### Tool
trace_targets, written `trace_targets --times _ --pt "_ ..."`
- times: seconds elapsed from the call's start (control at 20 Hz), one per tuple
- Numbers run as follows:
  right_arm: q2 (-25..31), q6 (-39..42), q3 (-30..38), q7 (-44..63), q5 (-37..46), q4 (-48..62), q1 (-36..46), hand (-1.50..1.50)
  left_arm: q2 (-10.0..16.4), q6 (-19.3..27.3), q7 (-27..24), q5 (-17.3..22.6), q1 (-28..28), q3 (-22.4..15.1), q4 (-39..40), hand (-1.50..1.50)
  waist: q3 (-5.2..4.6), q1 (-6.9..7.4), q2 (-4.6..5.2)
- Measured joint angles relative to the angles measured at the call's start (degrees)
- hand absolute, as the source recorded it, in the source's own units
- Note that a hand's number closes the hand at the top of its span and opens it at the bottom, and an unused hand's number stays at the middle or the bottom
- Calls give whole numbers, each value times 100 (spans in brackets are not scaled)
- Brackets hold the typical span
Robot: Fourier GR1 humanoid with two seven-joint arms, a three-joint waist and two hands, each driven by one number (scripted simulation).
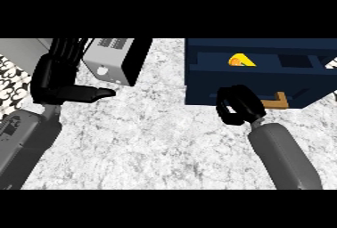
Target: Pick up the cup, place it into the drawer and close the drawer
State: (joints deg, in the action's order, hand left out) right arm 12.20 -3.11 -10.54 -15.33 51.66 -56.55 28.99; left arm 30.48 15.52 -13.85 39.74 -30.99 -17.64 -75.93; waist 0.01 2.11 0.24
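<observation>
Yellow-orange cup (241,61) lies inside the open dark blue drawer (256,91), near its back left, apart from both hands. Right hand (238,107) is at the drawer front, fingers curled with nothing visible in them, just left of the tan wooden handle (279,100). Left hand (63,84) rests at the upper left, fingers straight, thumb out, beside a grey metal box appliance (112,61). Speckled white stone counter (158,138) underneath.

Your counter (151,142) layout
You've got the cup (241,61) in the drawer (217,84) back right, box (108,62) back left.
</observation>
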Motion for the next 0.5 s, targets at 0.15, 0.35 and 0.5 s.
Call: trace_targets --times 0.15,0.35,0.5 --pt "-78 -272 237 -285 26 959 604 150 57 -204 -127 -27 234 113 -57 -150 -19 18 -9" --pt "-40 -341 592 -571 -51 2130 1384 150 165 -433 -122 24 394 271 -128 -150 -15 97 26" --pt "25 -331 813 -863 -149 2787 1775 150 208 -563 -107 65 481 363 -176 -150 -10 151 39"
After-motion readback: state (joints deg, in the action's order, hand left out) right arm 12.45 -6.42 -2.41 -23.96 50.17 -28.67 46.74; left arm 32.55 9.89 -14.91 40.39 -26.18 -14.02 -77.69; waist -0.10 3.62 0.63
